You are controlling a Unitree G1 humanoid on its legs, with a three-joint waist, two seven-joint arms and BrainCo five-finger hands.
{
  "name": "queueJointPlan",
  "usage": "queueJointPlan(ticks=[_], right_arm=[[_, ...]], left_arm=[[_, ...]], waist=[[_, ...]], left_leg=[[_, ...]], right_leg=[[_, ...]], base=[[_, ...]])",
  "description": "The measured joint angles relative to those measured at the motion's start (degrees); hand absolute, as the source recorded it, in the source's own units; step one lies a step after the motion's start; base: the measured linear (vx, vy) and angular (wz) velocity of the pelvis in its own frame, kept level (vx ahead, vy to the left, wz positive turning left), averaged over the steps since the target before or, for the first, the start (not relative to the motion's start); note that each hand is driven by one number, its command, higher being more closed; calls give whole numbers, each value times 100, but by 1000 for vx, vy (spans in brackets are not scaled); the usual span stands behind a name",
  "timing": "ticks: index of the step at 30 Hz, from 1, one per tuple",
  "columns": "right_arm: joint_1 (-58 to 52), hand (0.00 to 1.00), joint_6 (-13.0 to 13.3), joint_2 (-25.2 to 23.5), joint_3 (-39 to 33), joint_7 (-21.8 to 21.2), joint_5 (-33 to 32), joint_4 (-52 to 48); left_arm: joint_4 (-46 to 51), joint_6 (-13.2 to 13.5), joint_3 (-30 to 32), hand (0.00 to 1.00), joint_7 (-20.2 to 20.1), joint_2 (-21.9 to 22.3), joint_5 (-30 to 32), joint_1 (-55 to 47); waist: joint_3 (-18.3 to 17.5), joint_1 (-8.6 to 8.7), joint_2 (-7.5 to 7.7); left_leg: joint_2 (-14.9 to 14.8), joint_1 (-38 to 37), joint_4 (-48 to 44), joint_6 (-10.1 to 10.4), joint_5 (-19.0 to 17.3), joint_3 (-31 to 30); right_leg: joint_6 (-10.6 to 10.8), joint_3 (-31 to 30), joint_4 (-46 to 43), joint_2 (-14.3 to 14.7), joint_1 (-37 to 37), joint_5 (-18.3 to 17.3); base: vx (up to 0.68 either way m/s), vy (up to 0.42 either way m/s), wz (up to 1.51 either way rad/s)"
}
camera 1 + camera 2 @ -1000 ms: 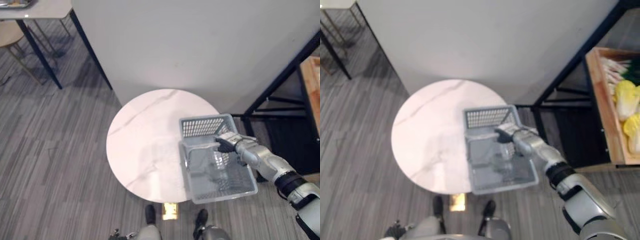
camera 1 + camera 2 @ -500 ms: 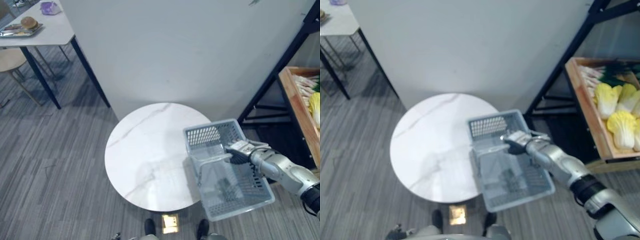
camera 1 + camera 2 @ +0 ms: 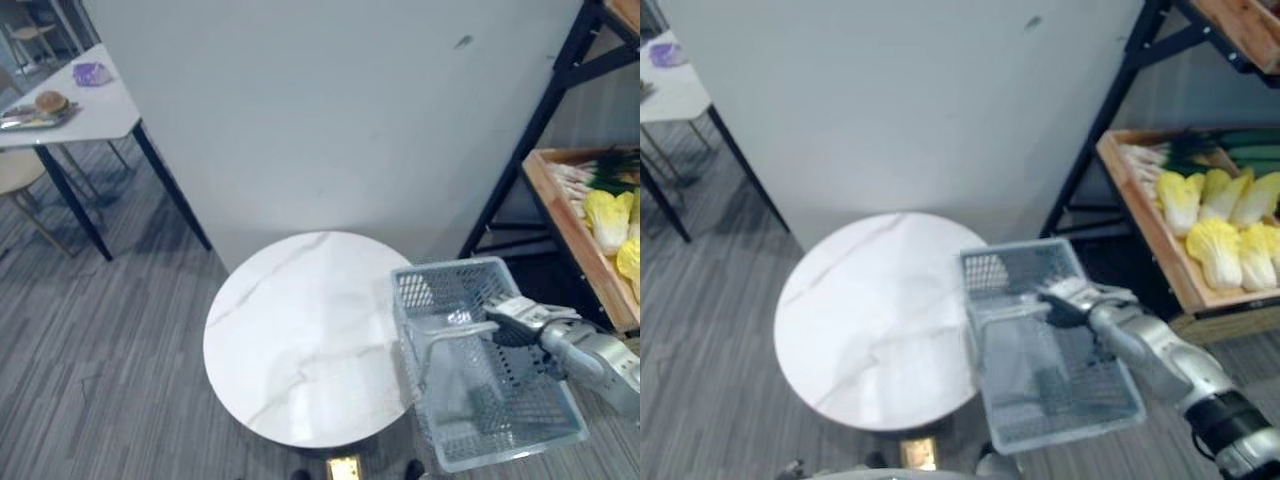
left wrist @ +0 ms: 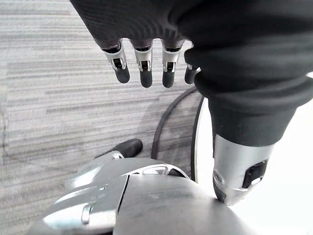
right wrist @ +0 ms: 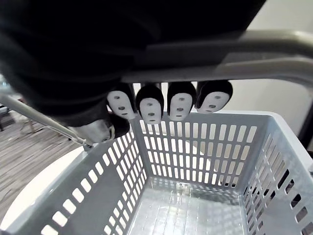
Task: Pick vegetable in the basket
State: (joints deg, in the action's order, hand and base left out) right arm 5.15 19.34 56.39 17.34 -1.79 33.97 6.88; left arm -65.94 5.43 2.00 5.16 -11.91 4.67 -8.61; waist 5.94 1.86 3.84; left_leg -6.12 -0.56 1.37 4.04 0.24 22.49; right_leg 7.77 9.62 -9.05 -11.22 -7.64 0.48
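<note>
Plainly gripping the grey basket [image 3: 440, 285] by its handle [image 3: 450, 327] with the right hand [image 3: 525, 322], reaching in from 4 o'clock. Shown in the right wrist view with the fingers [image 5: 181, 100] curled round the bar, white-padded tips lined up beneath it, above the basket's slotted walls and floor. Hanging at 3 to 4 o'clock of the round white marble counter [image 3: 300, 350], the near-left rim overlapping the counter's edge and most of the body out over the striped grey floor [image 3: 100, 380]; cannot tell whether touching the counter.

Lying well apart from the basket, at about 2 o'clock of it: the vegetables, yellow-leaved cabbages [image 3: 1215, 245] side by side in a wooden tray [image 3: 1140, 215] on a black-framed shelf [image 3: 1098, 130], with dark green stalks [image 3: 1230, 140] at the tray's far end.

Hanging over the floor in the left wrist view: the left hand [image 4: 146, 24], fingers [image 4: 145, 73] straight and released.

Standing off at 10 o'clock: a second white table [image 3: 90, 105] bearing a small tray [image 3: 30, 118], a bun [image 3: 50, 100] and a purple item [image 3: 92, 72].
</note>
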Motion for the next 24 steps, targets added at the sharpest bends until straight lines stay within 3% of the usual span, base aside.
queueJointPlan(ticks=[1,2,3,4,5,6,7,8,9,10,11,12,13,15,17,18,20,22,24], right_arm=[[-5,100,-61,0,-102,52,149,-80],[1,100,-127,-15,-109,134,277,-217],[27,100,-161,-60,-100,159,385,-249],[41,100,-209,-71,-51,169,464,-264],[324,100,-279,-139,203,169,558,-277],[527,100,-258,-152,422,180,608,-287],[639,100,-231,-144,563,207,608,-299],[839,100,-231,-209,613,207,615,-290],[999,100,-223,-267,642,207,634,-351],[1025,100,-206,-264,640,209,643,-401],[1061,100,-169,-313,648,211,647,-421],[1123,100,-171,-365,739,210,658,-394],[1191,100,-174,-366,825,209,662,-392],[1460,100,-163,-373,1040,209,678,-392],[1517,100,-160,-372,1106,210,734,-391],[1516,100,-161,-370,1141,210,766,-382],[1362,100,-163,-325,1251,211,882,-373],[1133,100,-175,-284,1233,211,889,-372],[841,100,-167,-284,1156,228,889,-383]], left_arm=[[15,21,-80,0,-4,-53,67,2],[66,30,-174,0,-29,-179,73,5],[104,29,-180,0,-44,-224,74,9],[84,15,-279,0,-70,-211,120,9],[68,16,-311,0,-92,-176,139,4],[88,13,-256,0,-62,-208,109,8],[120,11,-263,0,-51,-311,111,24],[64,-39,-270,0,-81,-361,114,90],[-98,-61,-256,0,-118,-250,111,125],[-113,-61,-284,0,-114,-207,107,147],[-141,-63,-339,0,-113,-168,101,195],[-176,-66,-349,0,-121,-178,102,250],[-175,-62,-370,0,-119,-182,103,260],[-168,-61,-385,0,-115,-184,64,315],[-245,-73,-387,0,-113,-179,63,467],[-251,-73,-388,0,-112,-148,64,494],[-275,-74,-389,0,-90,45,107,495],[-354,-67,-402,0,-91,129,122,493],[-364,-71,-396,0,-86,143,130,470]], waist=[[6,23,16],[9,140,179],[22,130,245],[18,109,54],[90,38,-132],[187,65,-67],[212,56,72],[216,-50,47],[198,-140,-103],[204,-101,-104],[195,-37,-84],[156,-64,-22],[140,-72,3],[112,-74,45],[103,-64,59],[104,-52,26],[66,-1,-322],[34,99,-508],[24,132,-543]], left_leg=[[45,156,-71,-64,-60,238],[257,278,-334,-100,-96,518],[336,359,-573,-137,-184,588],[219,344,-571,-298,-286,841],[-96,261,-532,-483,-381,1369],[-279,250,-822,-582,-563,1661],[-383,255,-1221,-594,-847,1889],[-614,262,-1448,-610,-1115,2262],[-834,143,-1232,-626,-1007,2861],[-794,90,-1164,-635,-973,3017],[-741,3,-1110,-605,-931,3299],[-735,33,-1158,-610,-933,3619],[-739,64,-1187,-610,-932,3777],[-884,324,-1461,-639,-946,4298],[-1039,500,-1758,-677,-956,4536],[-1113,524,-1858,-679,-955,4607],[-1498,525,-2185,-676,-920,4727],[-1788,465,-2420,-681,-763,4708],[-2085,372,-2684,-667,-446,4560]], right_leg=[[144,-310,17,-7,-260,95],[163,-566,186,-128,-503,104],[194,-549,397,-188,-524,83],[323,-91,870,-157,-312,-244],[-720,882,-169,-225,-570,-371],[-1170,1450,-1425,-450,-719,-322],[-1436,1965,-2116,-675,-652,-128],[-1439,2197,-1375,-302,-544,166],[-1472,2206,-1148,-75,-333,210],[-1484,2289,-1682,-215,-326,-98],[-1020,2339,-2228,-453,-99,-457],[-796,2341,-2121,-626,184,-539],[-707,2355,-1946,-675,312,-507],[-135,2443,-825,-708,670,-138],[71,2407,82,-568,843,-23],[81,2449,312,-485,899,-39],[37,2466,807,-139,1033,-67],[-84,2497,913,69,1191,-140],[-238,2466,893,208,1321,-239]], base=[[-96,136,-88],[-98,146,-95],[-24,133,-99],[-21,163,-147],[-18,200,-176],[-41,189,-173],[-62,128,-179],[-139,58,-213],[-177,98,-199],[-144,97,-166],[-43,111,-144],[0,48,-145],[-12,-26,-152],[-22,-118,-144],[-28,-224,-94],[-43,-325,-80],[-78,-308,-51],[-92,-193,-11],[-114,-216,-13]])
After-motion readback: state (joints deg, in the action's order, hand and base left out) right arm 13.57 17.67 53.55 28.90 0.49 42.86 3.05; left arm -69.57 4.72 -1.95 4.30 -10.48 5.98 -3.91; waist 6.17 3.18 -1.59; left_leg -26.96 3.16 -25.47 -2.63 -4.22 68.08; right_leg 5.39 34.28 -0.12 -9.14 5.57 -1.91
